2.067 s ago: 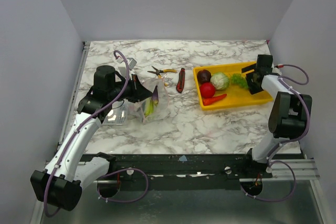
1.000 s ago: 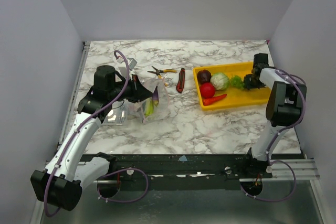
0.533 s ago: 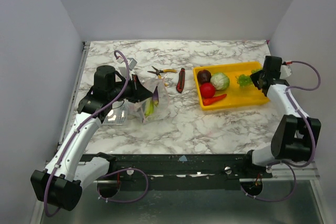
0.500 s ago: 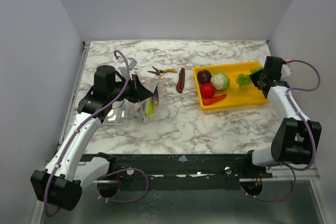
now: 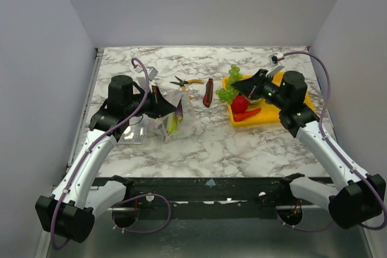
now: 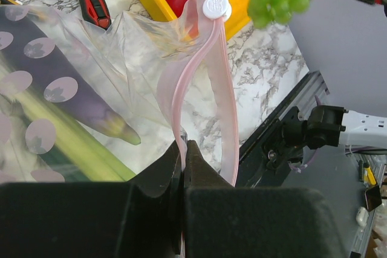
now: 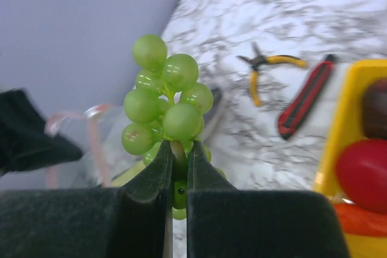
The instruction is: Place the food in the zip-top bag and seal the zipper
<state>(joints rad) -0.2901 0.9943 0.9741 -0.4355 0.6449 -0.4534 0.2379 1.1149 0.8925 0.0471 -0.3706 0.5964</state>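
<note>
My left gripper (image 6: 183, 146) is shut on the pink zipper (image 6: 199, 89), holding up the mouth of the zip-top bag (image 5: 175, 116). Inside the bag lie a purple eggplant (image 6: 78, 98) and a green piece (image 6: 72, 143). My right gripper (image 7: 177, 149) is shut on a bunch of green grapes (image 7: 166, 104). It holds the grapes (image 5: 228, 86) in the air over the left end of the yellow tray (image 5: 290, 110), to the right of the bag. A red round food (image 5: 240, 102) and a red chili (image 5: 248, 114) lie in the tray.
Yellow-handled pliers (image 5: 187, 81) and a red-and-black knife (image 5: 208, 92) lie on the marble between bag and tray. A rigid clear box (image 5: 133, 131) sits just left of the bag, under my left arm.
My right arm has lifted the grapes from the tray's right end and swung left with them, to the tray's left end. The left arm and bag have not moved.
</note>
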